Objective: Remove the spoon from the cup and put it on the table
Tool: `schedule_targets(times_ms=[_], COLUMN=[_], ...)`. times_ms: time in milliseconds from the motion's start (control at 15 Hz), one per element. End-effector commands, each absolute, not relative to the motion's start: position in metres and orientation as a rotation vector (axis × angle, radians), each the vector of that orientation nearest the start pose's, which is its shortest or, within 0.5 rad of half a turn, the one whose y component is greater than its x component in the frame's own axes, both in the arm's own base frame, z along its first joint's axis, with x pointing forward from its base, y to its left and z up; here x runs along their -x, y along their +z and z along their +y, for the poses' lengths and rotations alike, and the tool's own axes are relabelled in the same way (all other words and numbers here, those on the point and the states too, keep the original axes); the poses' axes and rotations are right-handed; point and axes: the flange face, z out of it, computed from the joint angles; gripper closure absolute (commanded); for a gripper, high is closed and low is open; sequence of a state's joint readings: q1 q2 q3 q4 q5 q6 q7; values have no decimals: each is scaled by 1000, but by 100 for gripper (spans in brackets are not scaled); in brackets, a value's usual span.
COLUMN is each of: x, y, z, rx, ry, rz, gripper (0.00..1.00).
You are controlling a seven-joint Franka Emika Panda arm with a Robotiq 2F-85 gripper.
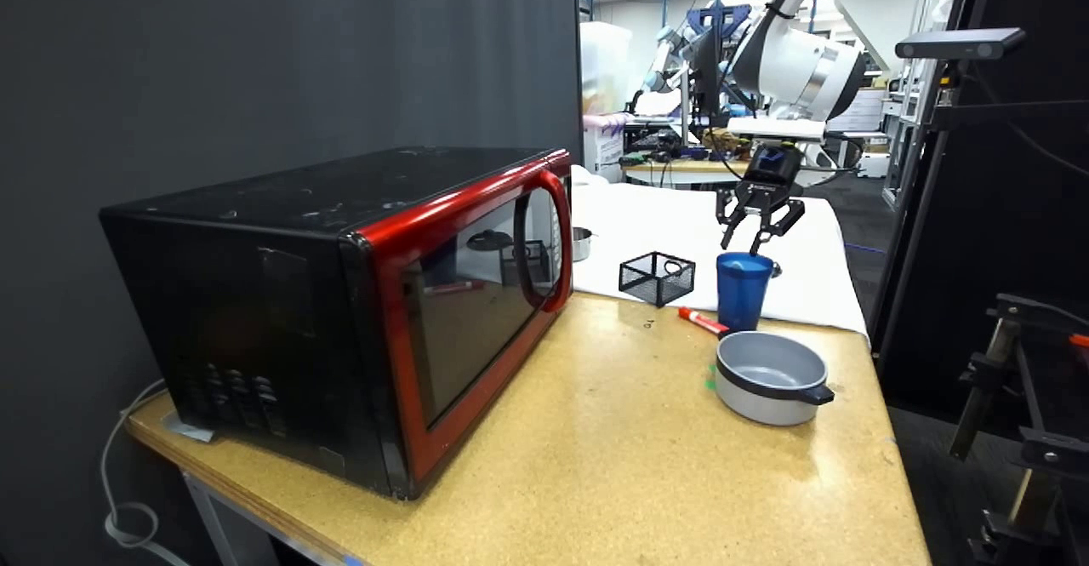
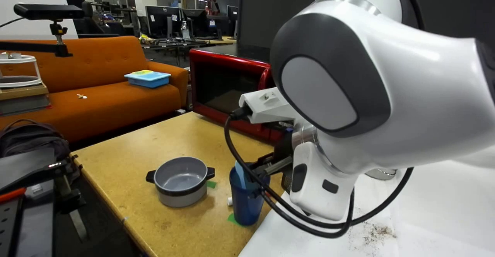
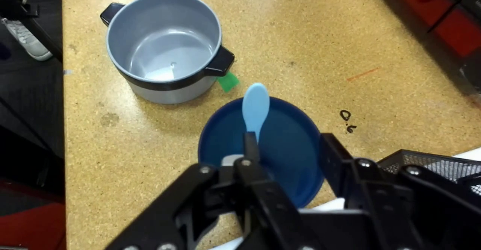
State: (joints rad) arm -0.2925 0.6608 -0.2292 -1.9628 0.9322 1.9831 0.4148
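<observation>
Grey two-handled pot (image 3: 169, 47): on the tan tabletop (image 3: 293, 43).
Blue cup (image 3: 289, 126): upright, near the pot.
Light-blue spoon (image 3: 256, 105): leaning inside the cup, bowl end up above the rim.
Gripper (image 3: 288, 144): jaws spread at the cup's mouth; contact with the spoon unclear.
Black mesh basket (image 3: 434, 164): near the cup.

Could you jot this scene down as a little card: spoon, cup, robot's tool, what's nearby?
Cup: blue, upright on the table
Spoon: pale blue, in the cup, wide end up at the rim
Tool: open at the cup's mouth; contact with the spoon unclear
Nearby: grey pot, red marker, black mesh basket
Left to do: spoon onto the table
</observation>
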Motion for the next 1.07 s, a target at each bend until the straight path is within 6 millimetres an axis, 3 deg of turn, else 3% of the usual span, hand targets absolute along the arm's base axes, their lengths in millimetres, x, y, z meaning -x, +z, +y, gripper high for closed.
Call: schedule_targets(times_ms=[0,200,667,1000], x=[-497,-495,-490,-494], y=[114,109,93,90], z=[-234,-227,-198,-192], rx=[1700,1704,1737,1742], ry=[693,727,810,824], rz=[1759,1745,1714,1713], gripper=[54,62,59,61])
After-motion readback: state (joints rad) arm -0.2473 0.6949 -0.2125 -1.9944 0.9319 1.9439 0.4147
